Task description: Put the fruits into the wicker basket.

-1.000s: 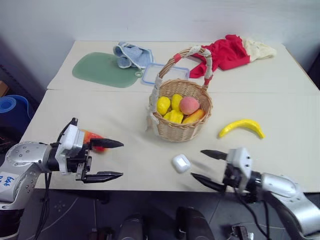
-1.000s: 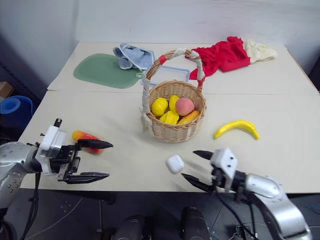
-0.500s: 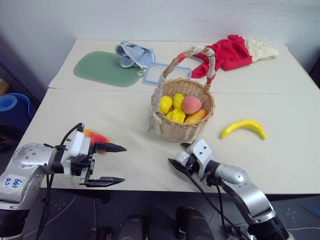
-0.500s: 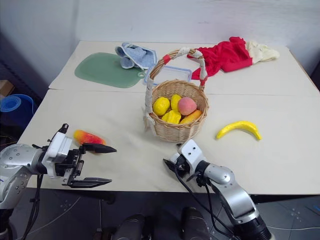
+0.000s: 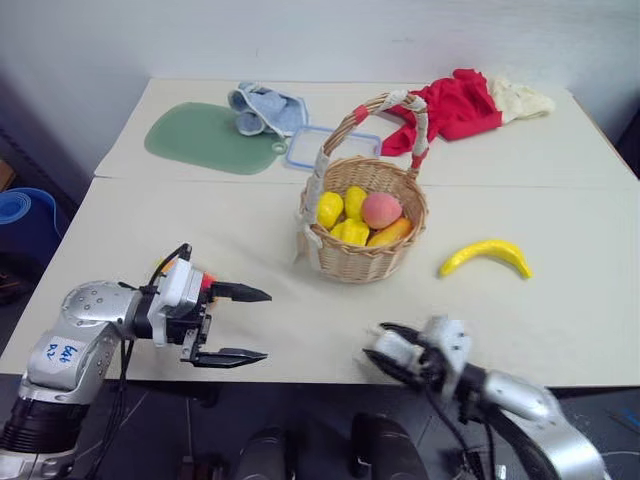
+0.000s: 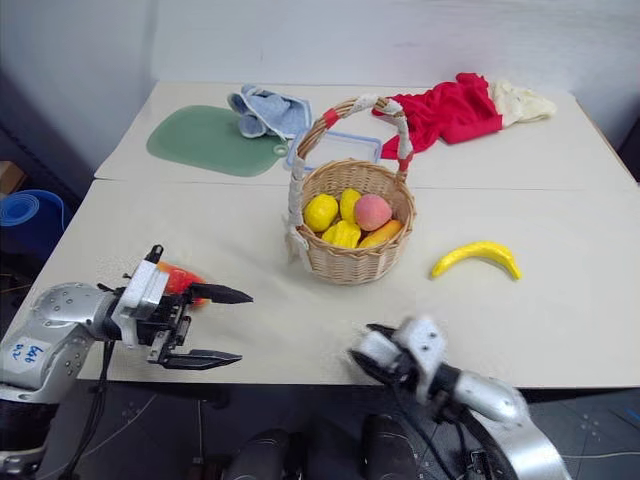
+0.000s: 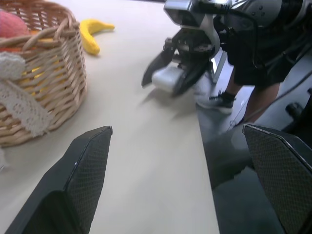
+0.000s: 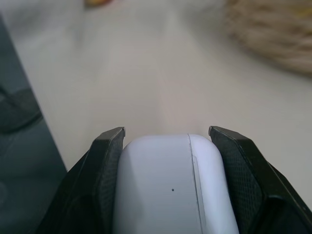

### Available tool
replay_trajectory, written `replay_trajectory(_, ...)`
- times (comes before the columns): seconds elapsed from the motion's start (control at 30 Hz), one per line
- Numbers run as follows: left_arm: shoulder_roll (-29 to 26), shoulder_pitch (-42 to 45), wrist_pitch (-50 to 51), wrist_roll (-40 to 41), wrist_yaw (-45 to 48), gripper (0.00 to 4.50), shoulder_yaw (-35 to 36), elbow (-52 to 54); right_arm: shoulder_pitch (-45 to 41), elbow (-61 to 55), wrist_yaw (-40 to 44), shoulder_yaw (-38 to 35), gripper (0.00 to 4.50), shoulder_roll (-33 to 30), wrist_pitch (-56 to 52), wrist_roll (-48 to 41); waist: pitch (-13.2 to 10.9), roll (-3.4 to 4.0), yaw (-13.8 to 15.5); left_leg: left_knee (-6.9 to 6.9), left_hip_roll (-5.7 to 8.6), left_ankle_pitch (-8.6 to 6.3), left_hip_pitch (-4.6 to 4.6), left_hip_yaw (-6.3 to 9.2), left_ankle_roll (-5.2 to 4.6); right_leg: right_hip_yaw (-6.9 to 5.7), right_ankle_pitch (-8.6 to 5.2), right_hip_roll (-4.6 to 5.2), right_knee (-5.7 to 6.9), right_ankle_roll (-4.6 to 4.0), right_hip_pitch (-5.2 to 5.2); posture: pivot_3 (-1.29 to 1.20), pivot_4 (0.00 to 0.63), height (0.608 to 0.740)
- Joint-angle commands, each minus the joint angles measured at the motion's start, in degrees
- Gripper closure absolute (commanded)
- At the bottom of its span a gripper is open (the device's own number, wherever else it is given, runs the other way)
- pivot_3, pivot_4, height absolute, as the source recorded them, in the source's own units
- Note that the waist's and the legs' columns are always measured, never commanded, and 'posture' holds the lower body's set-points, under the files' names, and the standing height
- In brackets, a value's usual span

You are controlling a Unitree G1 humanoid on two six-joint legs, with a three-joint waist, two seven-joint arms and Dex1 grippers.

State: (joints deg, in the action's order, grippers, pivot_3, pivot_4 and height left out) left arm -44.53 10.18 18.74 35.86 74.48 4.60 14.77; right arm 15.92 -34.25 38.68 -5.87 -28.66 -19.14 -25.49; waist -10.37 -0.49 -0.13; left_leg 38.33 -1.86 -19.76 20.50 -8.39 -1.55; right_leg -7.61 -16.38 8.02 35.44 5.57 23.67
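The right gripper (image 8: 165, 141) holds the small white case (image 8: 170, 190) between its fingers at the frame's bottom. The left gripper (image 5: 248, 324) is wide open, low left, beside the mango (image 6: 178, 280). The wicker basket (image 5: 362, 262) sits mid-table (image 5: 150, 230), the banana (image 5: 485, 255) at its right.

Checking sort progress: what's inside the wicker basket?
Inside the wicker basket: three yellow lemons, a pink peach and an orange fruit. Anything beneath them is covered.

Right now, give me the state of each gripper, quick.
Left gripper: open, holding nothing.
Right gripper: closed on the white case.
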Motion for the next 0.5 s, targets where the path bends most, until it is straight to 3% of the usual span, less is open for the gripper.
replay_trajectory(0.03, 2.47, 0.23, 0.81, 1.79, -2.92, 0.00, -0.40, 3.96, 1.17, 2.32, -0.54, -20.15, 2.13, -2.27, 1.67, -8.53, 0.00, -0.01, 0.09, 0.03, 0.02, 0.00, -0.05, 0.01, -0.04, 0.02, 0.03, 0.00, -0.02, 0.05, -0.08, 0.00, 0.150, 0.740)
replay_trajectory(0.13, 6.21, 2.90, 1.99, 2.49, -6.65, 0.00, -1.15, 4.75, -5.00, 21.75, -0.34, -34.08, 2.13, -8.89, 5.54, -8.44, 0.00, -0.02, 0.25, 0.16, 0.08, -0.08, -0.09, 0.04, -0.20, 0.10, 0.12, 0.05, -0.34, 0.11, -0.22, 0.00, 0.150, 0.740)
replay_trajectory(0.2, 8.08, 4.56, 1.98, 2.14, -8.03, 0.00, -1.43, 4.16, -10.23, 34.44, -0.30, -36.95, 2.13, -13.06, 9.58, -6.24, -0.01, 0.07, 0.20, 0.39, 0.09, -0.14, -0.06, -0.02, -0.32, 0.10, 0.26, 0.04, -0.39, 0.14, -0.26, 0.00, 0.150, 0.740)
replay_trajectory(0.33, 8.60, 7.93, 3.01, 3.11, -6.62, 0.00, -1.07, 0.94, -22.10, 60.18, -0.49, -31.57, 2.13, -20.21, 17.73, 2.87, 0.01, 0.09, -0.66, 0.44, -0.03, -0.12, -0.07, -0.07, -0.24, 0.19, 0.22, -0.08, -0.34, 0.06, -0.22, 0.00, 0.150, 0.740)
replay_trajectory(0.5, 9.32, 11.60, -0.17, 0.33, -6.36, 0.00, -1.54, -3.33, -36.93, 84.43, -8.33, -24.70, 2.13, -22.66, 19.27, 10.70, 0.02, 0.17, -1.76, 0.42, -0.15, 0.01, -0.08, -0.20, -0.13, 0.12, 0.21, -0.32, -0.32, 0.04, -0.17, 0.00, 0.150, 0.740)
